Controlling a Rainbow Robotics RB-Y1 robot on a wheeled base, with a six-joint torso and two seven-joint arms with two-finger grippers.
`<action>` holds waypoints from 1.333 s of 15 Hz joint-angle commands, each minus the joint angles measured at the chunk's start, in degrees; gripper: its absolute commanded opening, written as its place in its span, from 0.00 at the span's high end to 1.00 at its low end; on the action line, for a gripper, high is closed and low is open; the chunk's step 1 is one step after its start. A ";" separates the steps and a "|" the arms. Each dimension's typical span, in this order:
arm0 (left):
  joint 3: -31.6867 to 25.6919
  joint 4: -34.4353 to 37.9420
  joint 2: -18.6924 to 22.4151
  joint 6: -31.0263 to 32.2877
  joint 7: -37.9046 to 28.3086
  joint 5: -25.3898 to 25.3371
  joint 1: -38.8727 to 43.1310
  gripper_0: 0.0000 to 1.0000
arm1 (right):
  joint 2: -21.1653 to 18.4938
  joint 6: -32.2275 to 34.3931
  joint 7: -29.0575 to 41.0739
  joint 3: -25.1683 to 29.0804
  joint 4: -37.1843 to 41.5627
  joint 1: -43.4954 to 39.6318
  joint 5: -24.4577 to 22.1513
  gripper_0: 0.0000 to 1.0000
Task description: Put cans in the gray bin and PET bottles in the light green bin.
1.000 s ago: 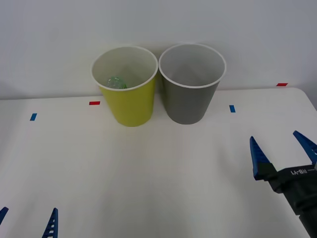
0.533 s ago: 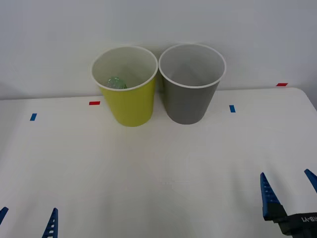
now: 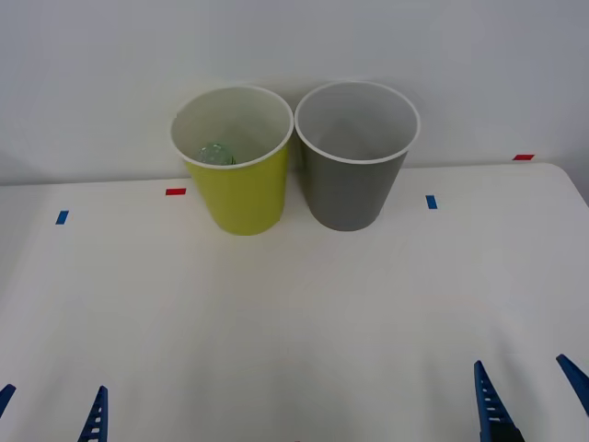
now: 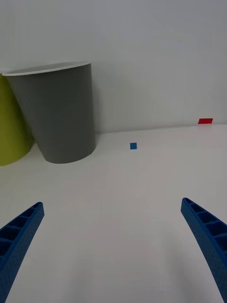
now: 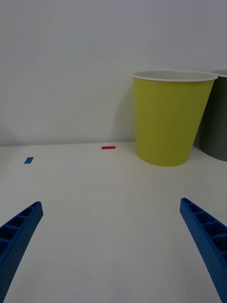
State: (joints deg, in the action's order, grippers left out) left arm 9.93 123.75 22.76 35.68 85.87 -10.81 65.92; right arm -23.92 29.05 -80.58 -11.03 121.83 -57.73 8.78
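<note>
The light green bin (image 3: 237, 189) and the gray bin (image 3: 352, 184) stand side by side at the back of the white table, rims nearly touching. Inside the light green bin lies a clear PET bottle (image 3: 214, 154), only its top showing. No can is visible. My right gripper (image 3: 532, 398) is open near the table's front right corner, far from the bins; its wrist view shows the gray bin (image 4: 56, 113) ahead. At the front left corner my left gripper (image 3: 51, 410) is open, with the light green bin (image 5: 170, 118) ahead of it.
Small tape marks lie on the table: red (image 3: 175, 191) and blue (image 3: 62, 217) at the left, blue (image 3: 431, 201) and red (image 3: 523, 157) at the right. A pale wall stands right behind the bins.
My right gripper has drawn back toward the front edge of the table, still open and holding nothing. The left gripper and both bins have not moved.
</note>
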 commanded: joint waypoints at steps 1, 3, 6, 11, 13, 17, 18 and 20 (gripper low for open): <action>0.00 0.00 0.00 0.00 0.00 0.00 0.00 0.00 | -0.07 0.31 -0.11 -0.66 -0.02 -0.89 0.01 0.00; 0.00 0.00 0.00 0.00 0.00 0.00 0.00 0.00 | -0.07 0.31 -0.11 -0.66 -0.02 -0.89 0.01 0.00; 0.00 0.00 0.00 0.00 0.00 0.00 0.00 0.00 | -0.07 0.31 -0.11 -0.66 -0.02 -0.89 0.01 0.00; 0.00 0.00 0.00 0.00 0.00 0.00 0.00 0.00 | -0.07 0.31 -0.11 -0.66 -0.02 -0.89 0.01 0.00; 0.00 0.00 0.00 0.00 0.00 0.00 0.00 0.00 | -0.07 0.31 -0.11 -0.66 -0.02 -0.89 0.01 0.00; 0.00 0.00 0.00 0.00 0.00 0.00 0.00 0.00 | -0.07 0.31 -0.11 -0.66 -0.02 -0.89 0.01 0.00; 0.00 0.00 0.00 0.00 0.00 0.00 0.00 0.00 | -0.07 0.31 -0.11 -0.66 -0.02 -0.89 0.01 0.00; 0.00 0.00 0.00 0.00 0.00 0.00 0.00 0.00 | -0.07 0.31 -0.11 -0.66 -0.02 -0.89 0.01 0.00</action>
State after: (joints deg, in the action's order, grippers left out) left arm 9.93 123.75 22.76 35.68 85.87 -10.81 65.92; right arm -23.99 29.36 -80.68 -11.69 121.82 -58.63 8.78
